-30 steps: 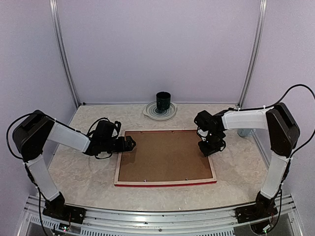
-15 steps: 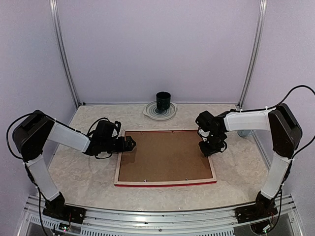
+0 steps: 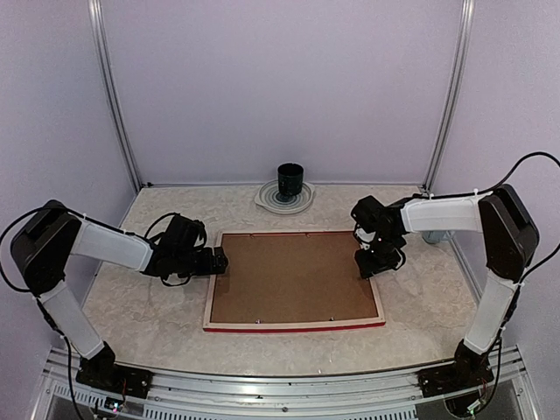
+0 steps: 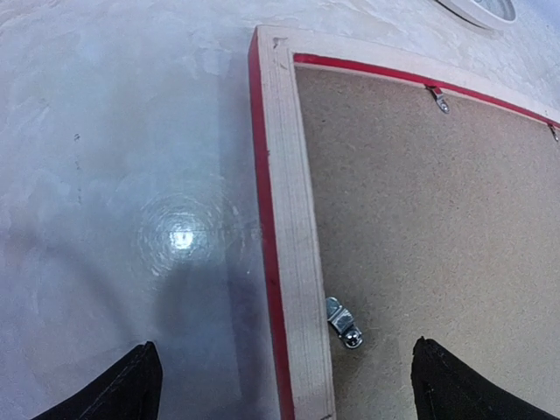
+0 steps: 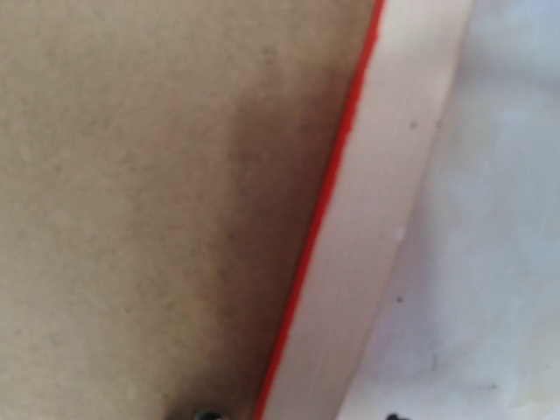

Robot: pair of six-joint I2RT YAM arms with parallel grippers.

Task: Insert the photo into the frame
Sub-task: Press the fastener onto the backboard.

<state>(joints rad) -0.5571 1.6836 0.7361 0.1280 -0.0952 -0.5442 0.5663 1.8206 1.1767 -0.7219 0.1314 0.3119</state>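
Note:
The frame (image 3: 294,325) lies face down on the table, pale wood back up, red at its edges. A brown backing board (image 3: 293,276) fills it, and the photo is hidden. My left gripper (image 3: 219,261) is at the frame's left rail (image 4: 293,219). It is open, with dark fingertips (image 4: 131,389) wide apart on either side of the rail, holding nothing. My right gripper (image 3: 374,265) hangs low over the right rail (image 5: 385,201). Only two dark specks show at the bottom of the right wrist view, apart, one on each side of the rail.
Small metal tabs (image 4: 343,322) sit on the backing board (image 4: 437,219) beside the rail. A dark cup (image 3: 290,181) stands on a striped plate (image 3: 268,199) at the back centre. Metal posts (image 3: 114,96) rise at the back corners.
My left gripper has drawn back to the left, off the board and onto the frame's left rail. The right gripper has opened wider at the right rail.

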